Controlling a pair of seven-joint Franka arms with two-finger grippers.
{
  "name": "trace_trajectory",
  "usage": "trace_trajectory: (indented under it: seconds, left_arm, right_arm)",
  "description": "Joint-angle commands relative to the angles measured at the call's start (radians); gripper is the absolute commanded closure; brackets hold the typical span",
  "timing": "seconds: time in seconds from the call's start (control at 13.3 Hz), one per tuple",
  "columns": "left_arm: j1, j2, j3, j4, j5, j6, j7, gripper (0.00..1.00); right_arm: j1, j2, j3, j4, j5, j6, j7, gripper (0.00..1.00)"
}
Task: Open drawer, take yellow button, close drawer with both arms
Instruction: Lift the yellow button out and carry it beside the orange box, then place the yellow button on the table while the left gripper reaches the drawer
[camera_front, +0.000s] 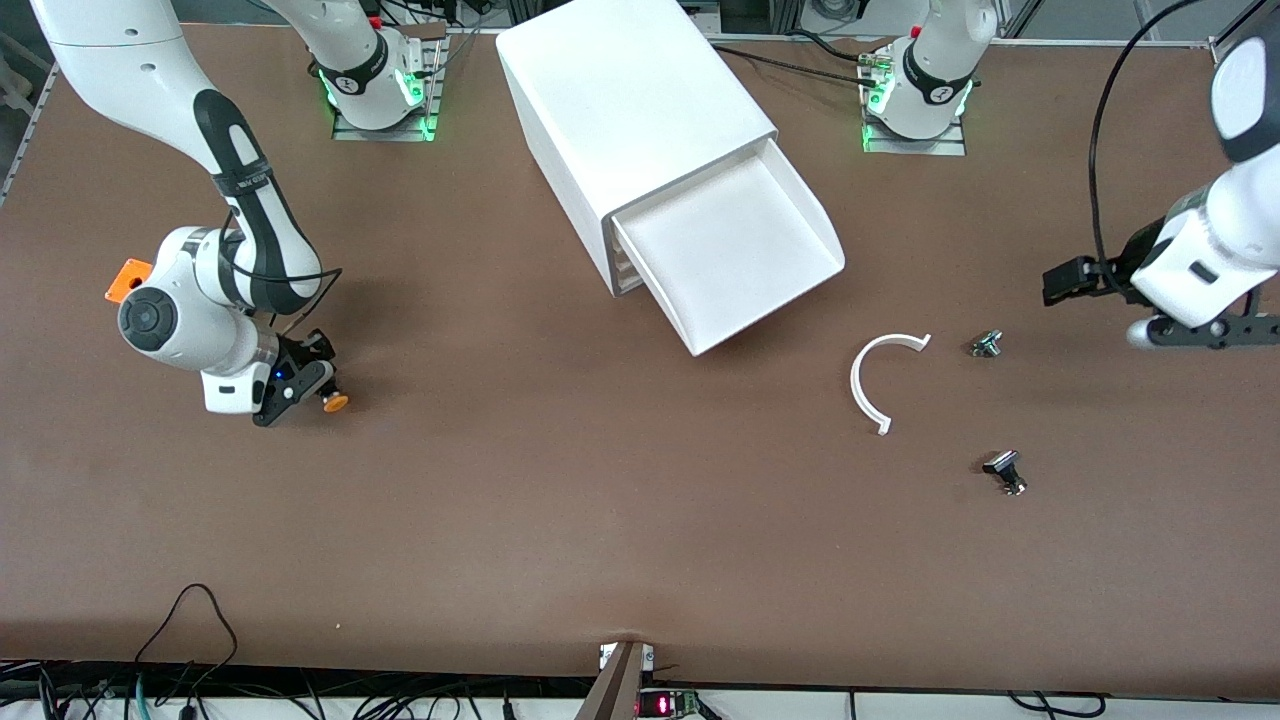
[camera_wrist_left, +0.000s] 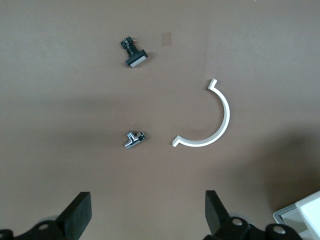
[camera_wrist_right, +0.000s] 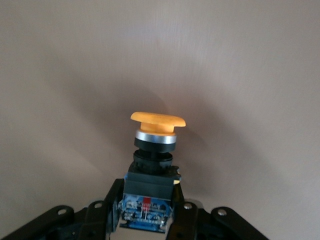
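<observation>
The white cabinet (camera_front: 620, 90) stands between the two arm bases. Its top drawer (camera_front: 790, 190) is pulled out toward the front camera and shows nothing inside. My right gripper (camera_front: 300, 385) is low over the table at the right arm's end. It is shut on the button (camera_front: 335, 402). In the right wrist view my right gripper (camera_wrist_right: 147, 205) clamps the button's black and blue body, and the button's (camera_wrist_right: 155, 135) orange cap points away from the wrist. My left gripper (camera_front: 1215, 332) hangs over the table at the left arm's end, open and empty, as the left wrist view (camera_wrist_left: 147, 217) shows.
A white half-ring (camera_front: 875, 380) (camera_wrist_left: 210, 120), a small metal part (camera_front: 987, 344) (camera_wrist_left: 134, 140) and a small black part (camera_front: 1005, 470) (camera_wrist_left: 134, 52) lie on the table toward the left arm's end. An orange box (camera_front: 127, 278) sits beside the right arm's wrist.
</observation>
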Motion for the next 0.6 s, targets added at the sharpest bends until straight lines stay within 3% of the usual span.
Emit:
trace_trajectory:
  seconds: [0.0, 0.08, 0.15, 0.23, 0.38, 0.53]
  left_arm:
    - [-0.002, 0.042, -0.001, 0.079, -0.002, -0.030, 0.053, 0.00]
    - [-0.004, 0.050, -0.003, 0.085, -0.020, -0.030, 0.017, 0.00]
    - [-0.011, 0.062, -0.003, 0.085, -0.061, -0.030, -0.071, 0.00]
    - [-0.029, 0.085, -0.003, 0.085, -0.092, -0.023, -0.162, 0.00]
    - [-0.066, 0.126, -0.003, 0.088, -0.111, -0.008, -0.316, 0.00]
    - [-0.128, 0.139, -0.003, 0.087, -0.111, 0.011, -0.425, 0.00]
  right_arm:
    - [-0.076, -0.038, 0.027, -0.068, -0.010, 0.028, -0.032, 0.68]
    - [-0.092, -0.025, 0.027, -0.065, -0.006, 0.041, -0.059, 0.51]
    - [-0.095, -0.020, 0.027, -0.061, -0.006, 0.045, -0.062, 0.11]
    - [-0.095, -0.027, 0.027, -0.058, -0.006, 0.039, -0.057, 0.00]
    - [-0.093, -0.066, 0.050, -0.020, -0.004, 0.015, -0.040, 0.00]
    - [-0.092, -0.078, 0.093, 0.109, 0.010, -0.081, -0.039, 0.00]
